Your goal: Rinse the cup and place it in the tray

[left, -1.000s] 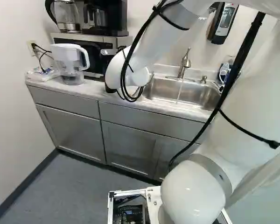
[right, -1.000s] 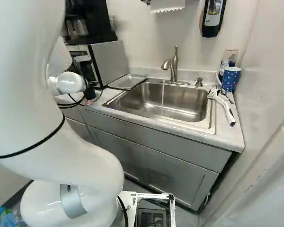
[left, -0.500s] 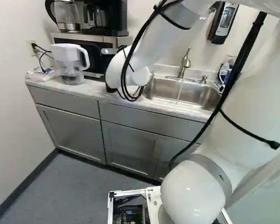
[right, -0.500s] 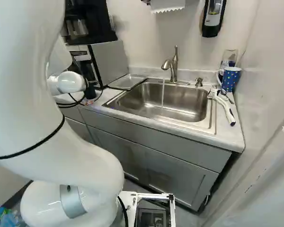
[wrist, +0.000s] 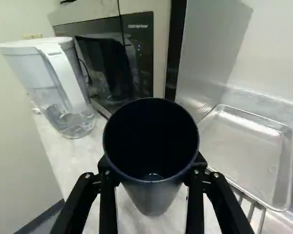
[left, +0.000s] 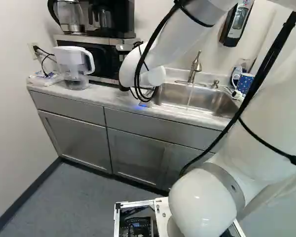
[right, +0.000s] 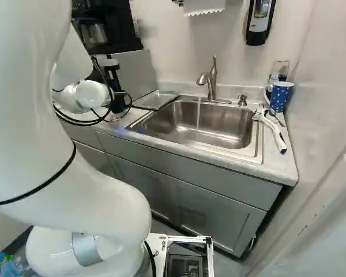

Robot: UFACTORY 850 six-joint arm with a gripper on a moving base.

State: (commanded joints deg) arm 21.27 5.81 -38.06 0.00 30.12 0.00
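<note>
In the right base view the gripper (right: 117, 103) shows as a black part beyond the arm's wrist, near the microwave. Seen from the wrist, the gripper (wrist: 154, 178) is shut on a dark cup (wrist: 154, 197), one finger on each side. The cup's round mouth faces the wrist camera, and a small shiny spot shows at its inner bottom. Its base hangs over or stands on the counter; I cannot tell which. The metal tray (wrist: 241, 151) lies beside the gripper, left of the sink (right: 213, 124) in the right base view. Water runs from the faucet (right: 212, 78).
A water pitcher (wrist: 63, 87) and the microwave (wrist: 112, 63) stand ahead of the gripper. Right of the sink are a dotted blue mug (right: 281, 97) and a white brush (right: 274, 131). The counter (right: 277, 164) ends at its front edge above grey cabinets.
The arm's wrist and gripper have shifted right towards the sink in both base views. The upper arm has swung too, uncovering the blue mug in the left base view. The base has stayed still.
</note>
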